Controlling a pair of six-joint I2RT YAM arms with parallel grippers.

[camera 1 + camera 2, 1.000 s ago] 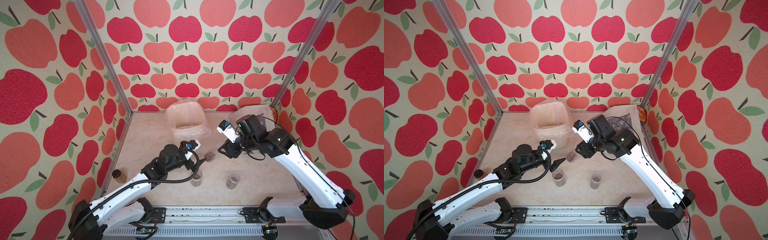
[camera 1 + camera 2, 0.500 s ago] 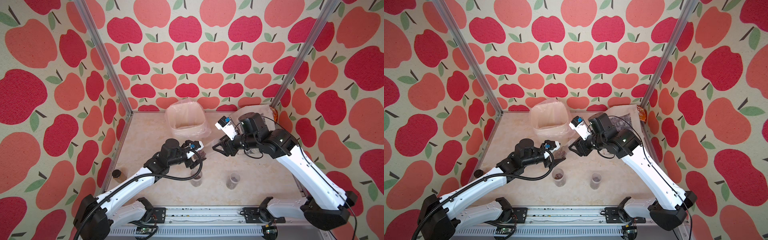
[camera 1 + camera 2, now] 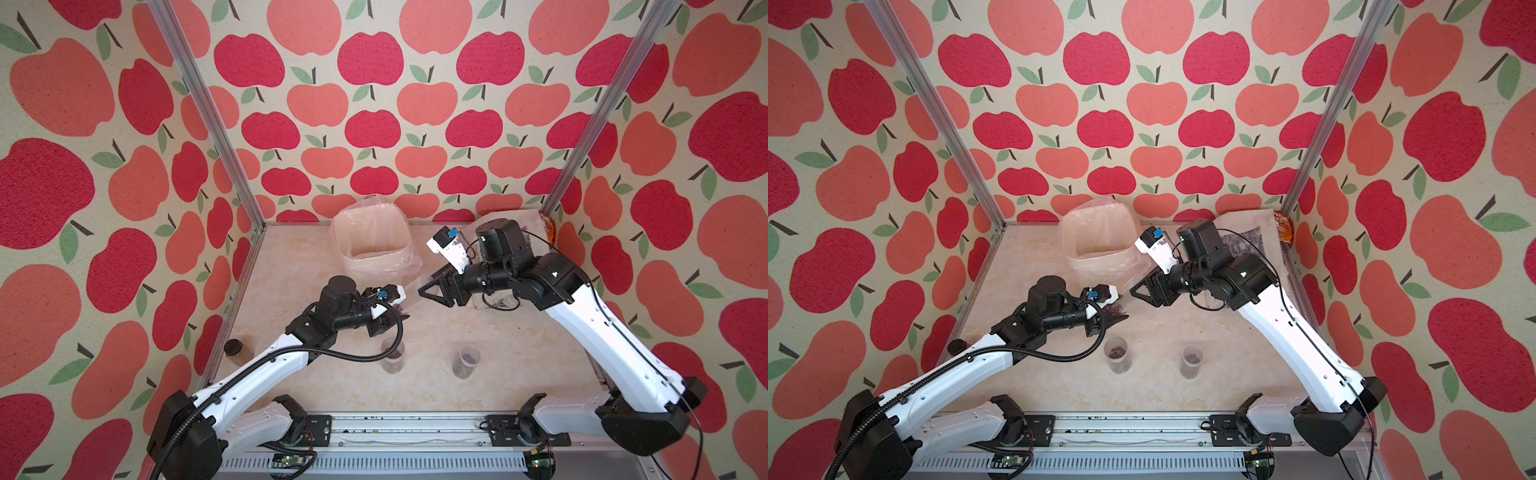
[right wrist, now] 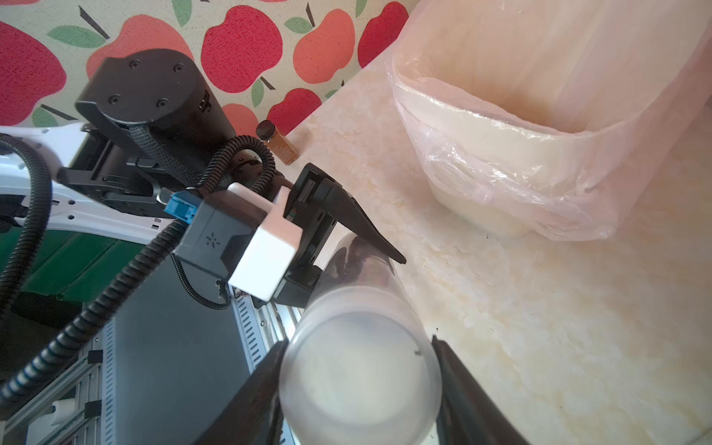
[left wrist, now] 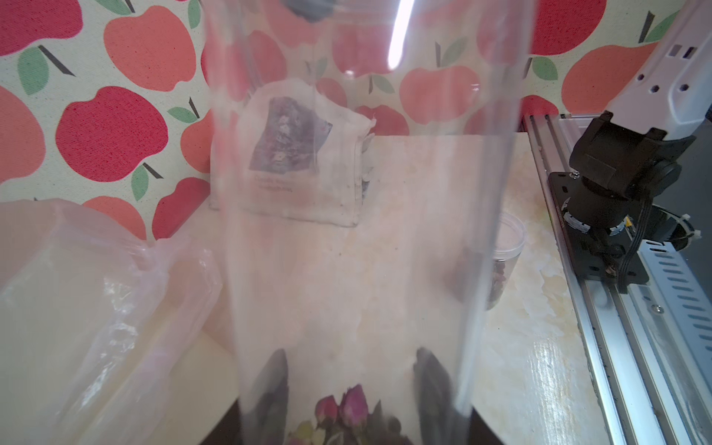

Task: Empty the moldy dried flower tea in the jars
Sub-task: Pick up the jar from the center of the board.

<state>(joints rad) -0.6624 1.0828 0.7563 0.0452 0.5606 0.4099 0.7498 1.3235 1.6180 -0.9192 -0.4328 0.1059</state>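
The left gripper point(image 3: 397, 315) has clamped the base of a jar point(image 4: 358, 366) lying sideways at frame centre, just below the bin point(image 3: 374, 262) (tea point(image 5: 348, 402) sits at that end). The right gripper point(image 3: 424, 287) clasps what seems its lidded end. A second jar point(image 3: 392, 360) and a third jar point(image 3: 467, 360) stand lower, mid-frame

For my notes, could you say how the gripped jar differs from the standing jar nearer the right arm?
The gripped jar lies sideways; the standing jar is upright. The left gripper and right gripper clamp the gripped jar; the standing jar is untouched. Both are clear and hold tea.
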